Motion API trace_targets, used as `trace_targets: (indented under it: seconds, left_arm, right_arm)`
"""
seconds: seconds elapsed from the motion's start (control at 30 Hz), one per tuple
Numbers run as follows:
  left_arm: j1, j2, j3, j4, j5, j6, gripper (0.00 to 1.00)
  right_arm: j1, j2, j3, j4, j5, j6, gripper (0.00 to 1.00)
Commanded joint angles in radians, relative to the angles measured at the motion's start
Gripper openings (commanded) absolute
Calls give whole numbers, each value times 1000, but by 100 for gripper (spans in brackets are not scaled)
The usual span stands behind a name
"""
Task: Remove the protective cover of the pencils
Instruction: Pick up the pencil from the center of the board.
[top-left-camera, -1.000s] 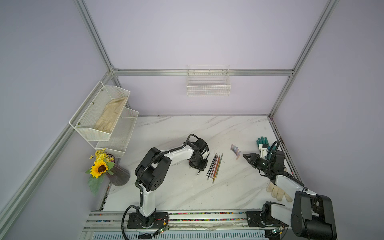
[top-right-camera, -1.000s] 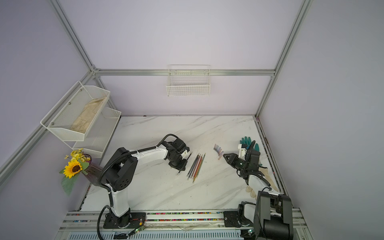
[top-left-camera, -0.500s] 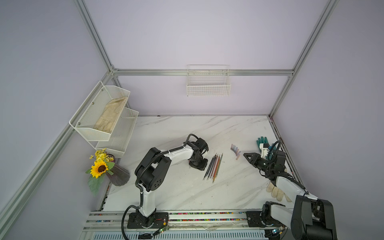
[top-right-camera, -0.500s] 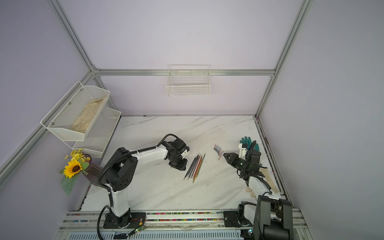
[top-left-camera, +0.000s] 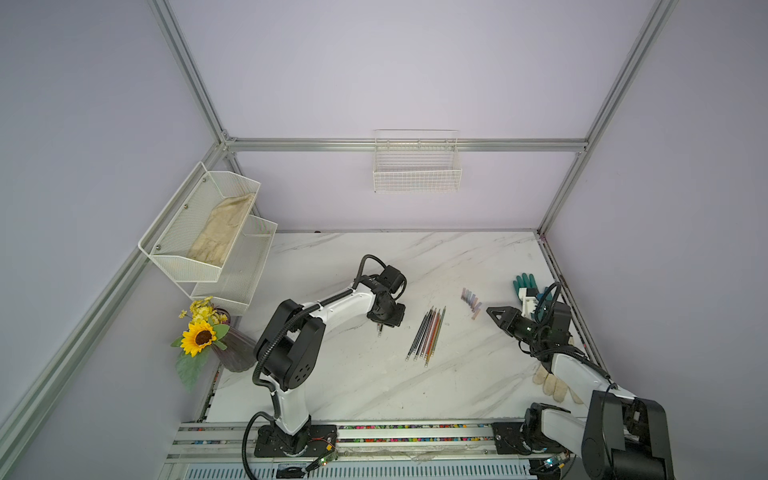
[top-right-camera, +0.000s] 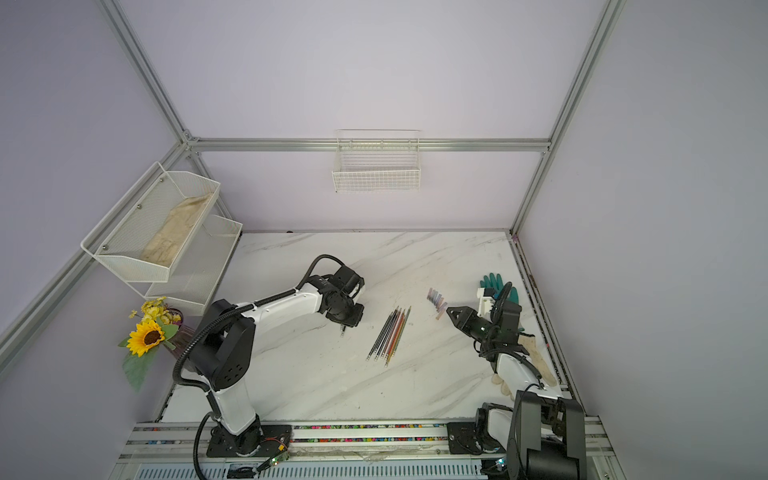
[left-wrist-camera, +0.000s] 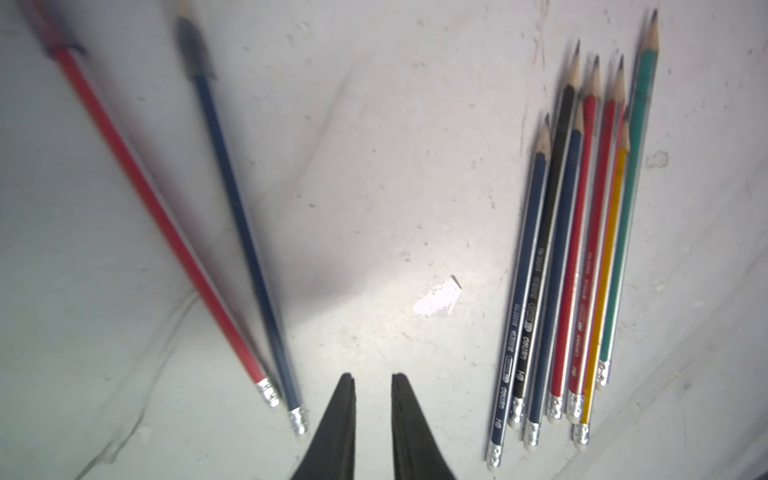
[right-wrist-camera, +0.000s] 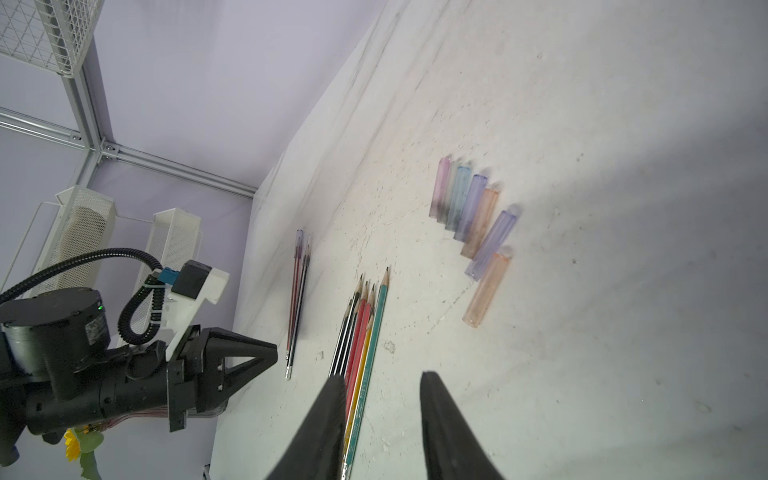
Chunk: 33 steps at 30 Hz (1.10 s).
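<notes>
Several bare pencils lie side by side mid-table. Two more pencils, red and blue, lie apart from them, each with a translucent cover on its tip. My left gripper hovers just above the table between the two groups, open by a narrow gap, holding nothing. A row of loose covers lies to the right. My right gripper is open and empty beside them.
A teal glove and a cream glove lie by the right arm. A sunflower vase and a white mesh shelf rack stand at the left. A wire basket hangs on the back wall.
A pencil that stuck out beside my left gripper a second ago now lies with the other bare pencils. That gripper has shifted toward the back wall and slightly left. The right gripper has barely moved.
</notes>
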Motion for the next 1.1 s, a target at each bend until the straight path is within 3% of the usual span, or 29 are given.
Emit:
trace_targets:
  seconds: [0.0,0.27,1.07]
  left_arm:
    - [16,-52,24,-23,-156,-34,23]
    - [81,-17,10,-30,-196,-44,22]
    - [83,63,43,8,-106,-43,22]
  right_arm:
    - [1,-13,-10,31,4,-10,34]
    - [2,-9,-11,32,3,-9,34]
    - [1,-3,-14,38,2,-6,35]
